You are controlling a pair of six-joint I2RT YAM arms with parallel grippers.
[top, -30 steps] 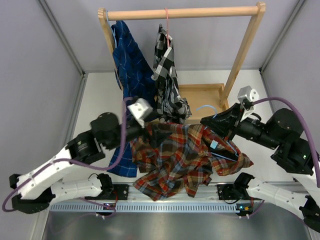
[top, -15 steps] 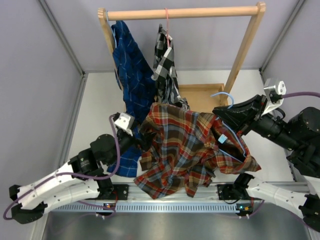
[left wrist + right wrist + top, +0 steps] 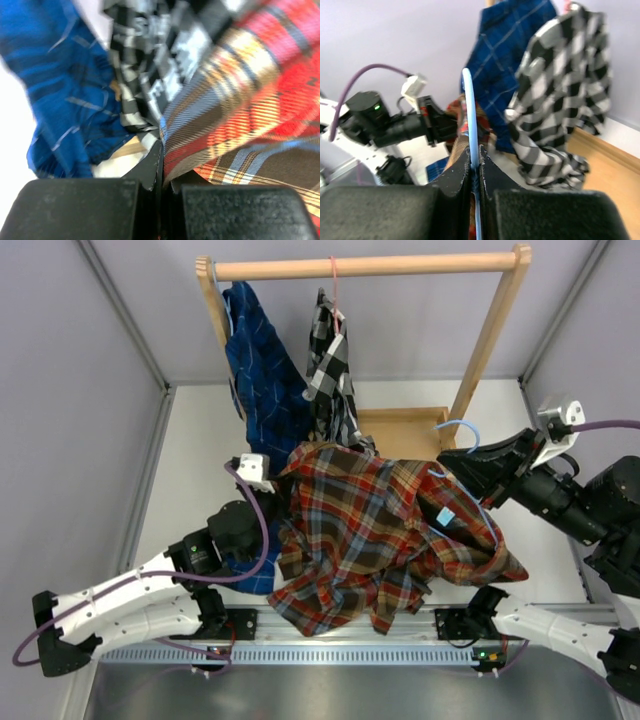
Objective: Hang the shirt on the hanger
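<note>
The red-orange, brown and blue plaid shirt [image 3: 380, 530] hangs spread between both arms, its light blue neck label [image 3: 447, 517] facing up near the right arm. My left gripper [image 3: 284, 498] is shut on the shirt's left edge; in the left wrist view the plaid cloth [image 3: 240, 100] runs into the closed jaws of that gripper [image 3: 162, 162]. My right gripper [image 3: 452, 462] is shut on the thin light blue hanger [image 3: 458, 426], whose hook curls up behind it. The hanger wire [image 3: 470, 110] rises from between the closed jaws of the right gripper [image 3: 475, 155]. Most of the hanger is hidden under the shirt.
A wooden clothes rack [image 3: 370, 266] stands at the back. A dark blue plaid shirt [image 3: 262, 370] and a black-and-white checked shirt [image 3: 335, 390] on a pink-red hanger [image 3: 335, 290] hang from it, close behind the left gripper. The rack's wooden base [image 3: 405, 435] lies below.
The left gripper has gone from open to shut on the shirt's left edge. The right arm drew back to the right with the hanger, lifting and spreading the shirt.
</note>
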